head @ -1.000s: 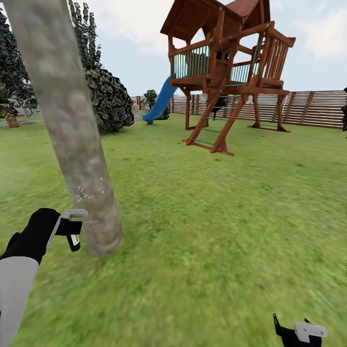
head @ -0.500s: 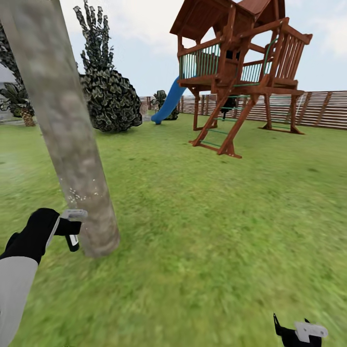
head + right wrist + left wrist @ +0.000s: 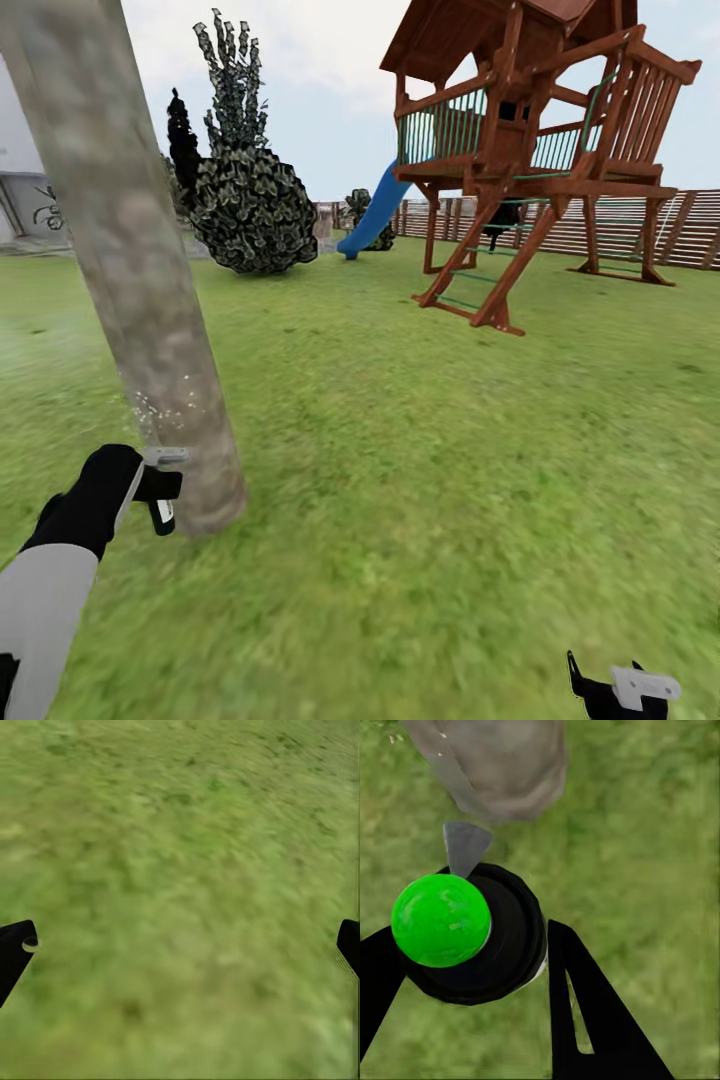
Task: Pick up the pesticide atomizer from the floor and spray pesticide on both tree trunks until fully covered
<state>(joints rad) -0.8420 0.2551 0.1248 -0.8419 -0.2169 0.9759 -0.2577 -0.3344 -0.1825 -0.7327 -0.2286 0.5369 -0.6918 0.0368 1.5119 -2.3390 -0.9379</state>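
— Pesticide atomizer [image 3: 472,934]: where is it?

— Clamped in the left gripper [image 3: 472,967]. From the left wrist camera you look down on its black round body with a bright green ball on top, one dark finger [image 3: 585,1012] pressed against one side and the other finger against the opposite side. A grey nozzle tip pokes out ahead of the gripper, aimed at the tree trunk [image 3: 499,765].

— How close is that trunk?

— Just ahead of the nozzle, apart from it but near. From the head camera the left gripper [image 3: 158,490] sits low beside the base of the tree trunk [image 3: 130,260], a thick mottled grey-beige column leaning a little. A scatter of pale specks shows on the bark just above the gripper.

— And the right gripper?

— The right gripper [image 3: 620,690] hangs low, well away from the trunk, over bare grass lawn [image 3: 420,480]. In the right wrist view its two black fingertips [image 3: 15,952] stand wide apart with nothing but grass between them.

— What lies beyond?

— Far past the grippers, a wooden play tower [image 3: 540,150] with a blue slide [image 3: 375,215], a round leafy bush [image 3: 250,205], and a slatted wooden fence [image 3: 690,225] along the back.
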